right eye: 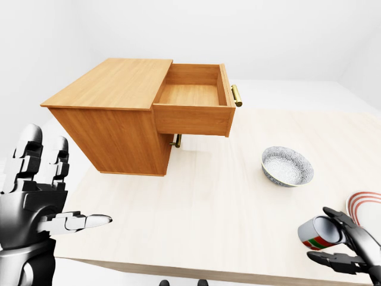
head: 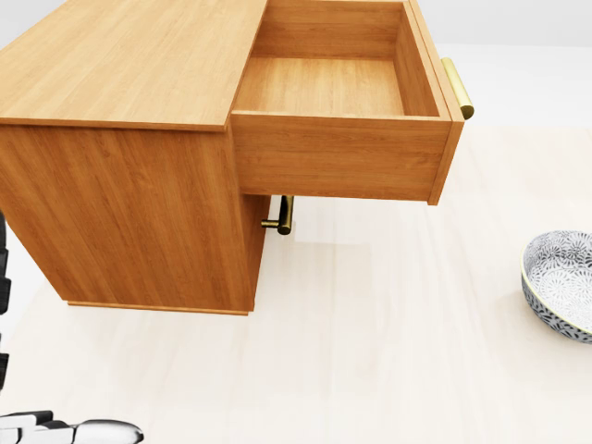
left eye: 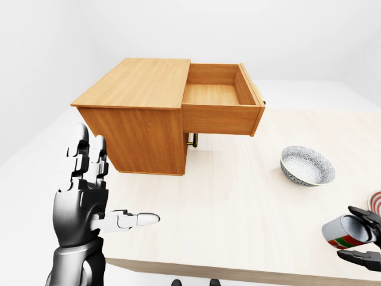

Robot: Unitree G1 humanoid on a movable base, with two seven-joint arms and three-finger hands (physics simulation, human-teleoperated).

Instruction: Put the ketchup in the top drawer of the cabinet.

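The ketchup [right eye: 314, 232], a grey bottle with a red and green label, lies tilted in my right hand [left eye: 348, 233] at the bottom right of the eye views. The dark fingers curl over and under it, above the table's near edge. The wooden cabinet [left eye: 134, 119] stands on the table at the upper left. Its top drawer [head: 333, 88] is pulled out to the right and is empty inside, with a brass handle [head: 457, 88]. My left hand [left eye: 107, 185] is open and empty, raised at the lower left, with its thumb pointing right.
A patterned bowl [left eye: 308, 166] sits on the pale table [left eye: 226, 214], to the right of the cabinet. A red-rimmed plate [right eye: 366, 208] shows at the right edge. The lower drawer is closed; its brass handle [head: 282, 215] shows under the open one.
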